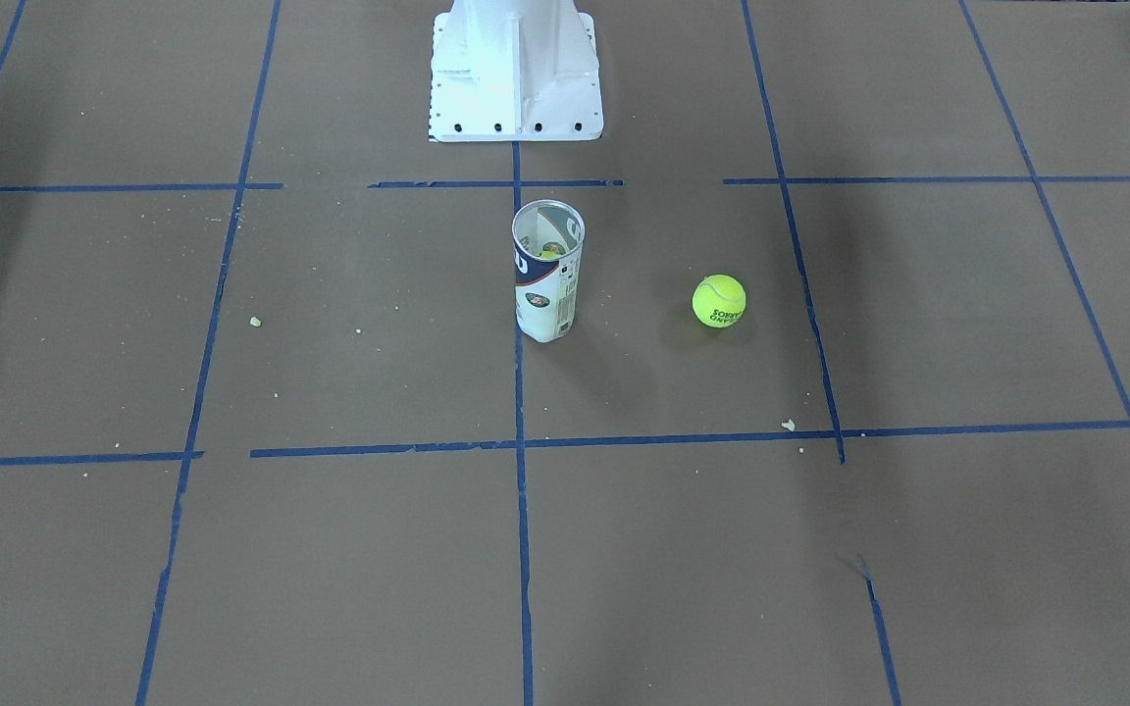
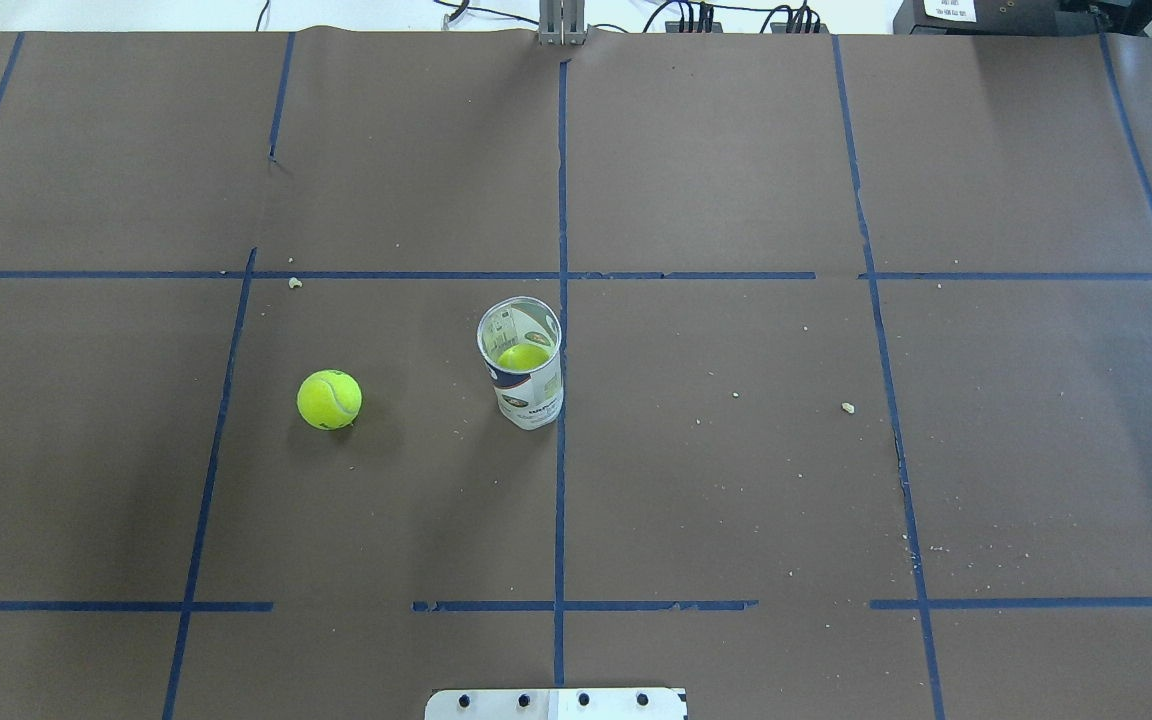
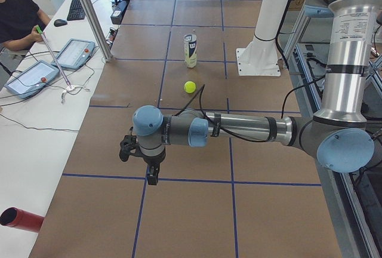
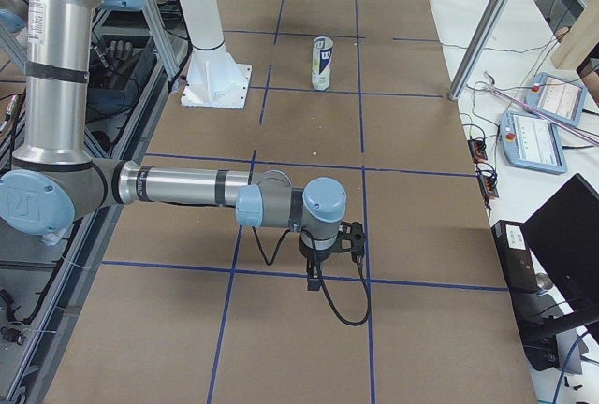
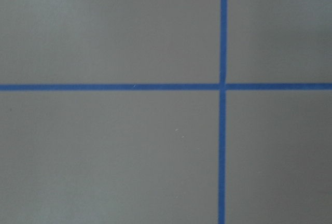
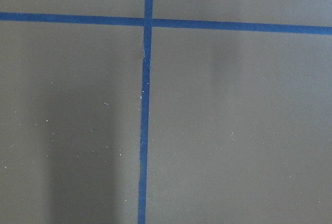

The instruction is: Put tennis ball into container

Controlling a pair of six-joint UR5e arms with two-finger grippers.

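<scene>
The tennis ball (image 1: 719,301) lies on the brown table, bright yellow-green with black lettering; it also shows in the overhead view (image 2: 329,399) and the left-side view (image 3: 190,86). The container (image 1: 547,270) stands upright and open-topped a short way beside it (image 2: 523,380), (image 3: 190,49), (image 4: 322,63). A second yellow-green ball (image 2: 523,357) sits inside it. My left gripper (image 3: 153,177) hangs far from both, over the table's left end. My right gripper (image 4: 314,278) hangs over the opposite end. Both show only in side views, so I cannot tell if they are open or shut.
The white robot base (image 1: 516,69) stands behind the container. Blue tape lines (image 2: 560,500) grid the table. Operators' benches with tablets (image 3: 36,73), (image 4: 543,123) run along the far side, and a red cylinder (image 3: 18,219) lies on one of them.
</scene>
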